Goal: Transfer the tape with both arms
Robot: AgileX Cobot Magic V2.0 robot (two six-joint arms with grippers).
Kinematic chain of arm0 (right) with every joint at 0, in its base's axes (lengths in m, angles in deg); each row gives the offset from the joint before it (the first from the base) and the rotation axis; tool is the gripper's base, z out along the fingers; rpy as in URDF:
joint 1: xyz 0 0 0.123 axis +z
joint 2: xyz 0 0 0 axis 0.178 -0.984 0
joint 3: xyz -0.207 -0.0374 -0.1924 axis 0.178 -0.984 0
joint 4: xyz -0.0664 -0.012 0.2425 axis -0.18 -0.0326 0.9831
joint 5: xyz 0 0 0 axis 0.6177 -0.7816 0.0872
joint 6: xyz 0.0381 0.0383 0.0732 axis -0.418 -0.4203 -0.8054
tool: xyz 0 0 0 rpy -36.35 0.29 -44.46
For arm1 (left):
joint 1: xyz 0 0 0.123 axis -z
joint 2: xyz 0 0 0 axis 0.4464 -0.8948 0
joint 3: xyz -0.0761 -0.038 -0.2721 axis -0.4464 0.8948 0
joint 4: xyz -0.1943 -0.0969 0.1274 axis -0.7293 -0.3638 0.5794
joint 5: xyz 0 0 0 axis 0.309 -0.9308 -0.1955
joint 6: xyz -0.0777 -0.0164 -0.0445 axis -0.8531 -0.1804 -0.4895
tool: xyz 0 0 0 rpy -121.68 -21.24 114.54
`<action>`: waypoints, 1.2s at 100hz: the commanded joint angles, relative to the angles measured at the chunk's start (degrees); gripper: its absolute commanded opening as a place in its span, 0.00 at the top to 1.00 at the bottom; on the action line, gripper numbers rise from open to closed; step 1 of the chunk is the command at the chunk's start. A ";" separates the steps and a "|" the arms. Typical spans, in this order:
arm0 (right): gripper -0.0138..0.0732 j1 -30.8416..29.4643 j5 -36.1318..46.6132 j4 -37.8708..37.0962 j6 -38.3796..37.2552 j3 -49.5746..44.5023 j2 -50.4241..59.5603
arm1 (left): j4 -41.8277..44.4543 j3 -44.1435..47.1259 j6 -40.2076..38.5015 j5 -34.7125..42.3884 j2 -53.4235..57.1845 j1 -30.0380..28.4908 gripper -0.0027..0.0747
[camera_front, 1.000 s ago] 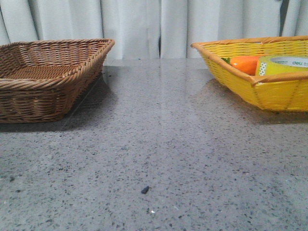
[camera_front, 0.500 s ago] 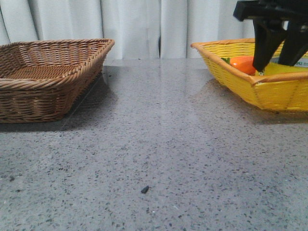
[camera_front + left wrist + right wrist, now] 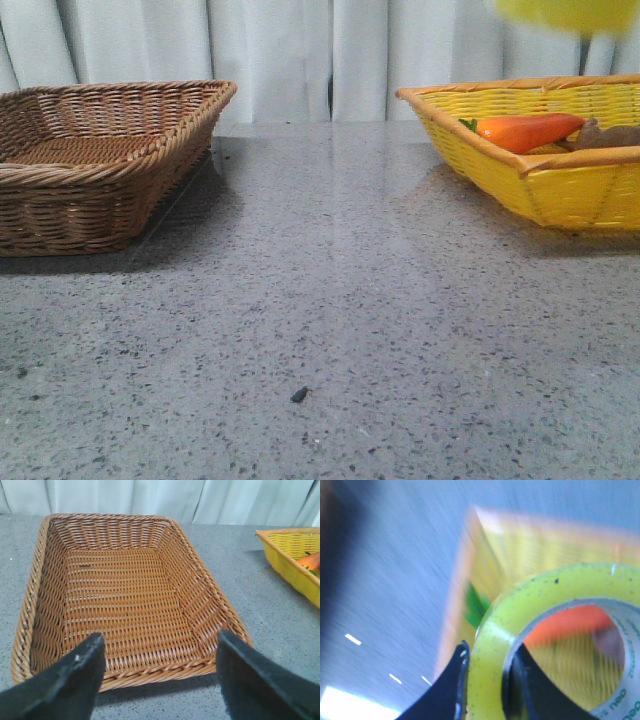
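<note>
1. Tape (image 3: 555, 645): clamped in the right pincer (image 3: 487, 680), one finger outside the roll wall, one inside the core. Front view shows it as a yellow blur at the top edge, above the yellow basket (image 3: 560, 195) and clear of it.
2. Yellow basket now holds the carrot toy (image 3: 525, 131) and a brownish item to the right of it, too unclear to identify.
3. Left pincer (image 3: 157, 677): fingers spread wide, holding nothing, hovering near the front rim of the brown basket (image 3: 45, 615).
4. Brown basket shows nothing inside it.
5. Progress, my read: pickup done, roll lifted out. Left to do: carry toward the brown basket, hand over to the left arm, set down. Roughly a third through.
6. Right wrist view is motion-blurred, so grip security can't be confirmed.
</note>
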 commanded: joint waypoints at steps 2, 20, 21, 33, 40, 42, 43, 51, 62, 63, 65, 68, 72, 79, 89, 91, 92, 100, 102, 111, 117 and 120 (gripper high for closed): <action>0.90 4.73 4.53 1.14 0.28 8.36 2.32 | -1.21 -2.10 0.05 4.34 -0.67 0.40 0.40; 0.90 13.62 2.73 1.88 0.28 11.87 -2.69 | -1.21 -2.10 0.05 4.34 -0.67 0.40 0.40; 0.90 14.16 2.59 1.74 0.39 11.87 -3.32 | -1.21 -2.10 0.05 4.34 -0.67 0.40 0.40; 0.90 16.61 0.58 0.73 1.78 11.01 -9.49 | -1.21 -2.10 0.05 3.76 -0.67 0.40 0.40; 0.90 16.62 -1.05 0.73 1.78 11.01 -13.23 | -1.21 -2.10 0.05 2.78 -0.67 0.40 0.40; 0.90 16.62 -1.41 0.73 1.78 11.01 -14.24 | -1.21 -2.10 0.05 2.31 -0.67 0.40 0.40; 0.90 16.62 -1.54 0.73 1.78 11.01 -14.55 | -1.21 -2.10 0.05 2.15 -0.67 0.40 0.40; 0.90 16.62 -1.77 0.73 1.78 11.01 -17.59 | -1.42 -2.10 0.05 -0.15 -0.67 0.40 0.40; 0.78 16.62 -2.34 0.96 1.67 11.01 -19.27 | -1.42 -2.10 0.05 -3.47 -0.67 0.40 0.40; 0.76 16.62 -2.49 1.17 1.67 11.01 -19.32 | -1.42 -2.10 0.05 -3.61 -0.67 0.40 0.40; 0.71 16.62 -2.85 1.29 1.67 11.01 -19.42 | -1.42 -2.10 0.05 -4.03 -0.67 0.40 0.40; 0.64 16.62 -3.26 2.14 1.67 11.01 -19.42 | -1.42 -2.10 0.05 -4.43 -0.67 0.40 0.40; 0.52 16.62 -3.70 3.15 1.67 11.12 -19.16 | -1.42 -2.10 0.38 -4.84 -0.67 0.40 0.40; 0.35 16.62 -4.41 5.90 1.67 11.12 -17.70 | -3.18 -2.20 3.41 -4.84 -0.67 0.40 0.40; 0.38 16.76 -4.21 7.40 2.91 11.12 -12.87 | -8.18 -3.60 9.73 -4.63 -1.53 0.40 0.40; 0.42 16.85 -4.07 7.40 3.37 11.12 -11.50 | -8.65 -4.14 10.63 -4.63 -2.04 0.40 0.40; 0.45 16.85 -4.07 7.40 3.49 11.12 -11.01 | -8.96 -4.56 10.81 -4.63 -2.22 0.40 0.40; 0.65 16.85 -4.65 7.40 4.84 11.12 -4.46 | -9.39 -7.57 12.01 -4.74 -5.55 0.40 0.40; 0.72 16.85 -5.06 7.28 5.19 11.12 -3.30 | -9.39 -8.61 12.01 -4.84 -6.26 0.40 0.41; 0.92 16.85 -6.03 6.90 6.16 10.22 4.79 | -10.62 -13.76 13.08 -5.70 -11.75 0.87 0.45; 0.90 16.85 -5.21 6.90 6.29 8.16 11.18 | -13.19 -17.28 16.16 -6.33 -16.15 1.81 0.46; 0.90 16.85 -4.06 6.90 6.29 6.09 14.13 | -14.39 -19.53 17.63 -6.47 -18.28 2.69 0.47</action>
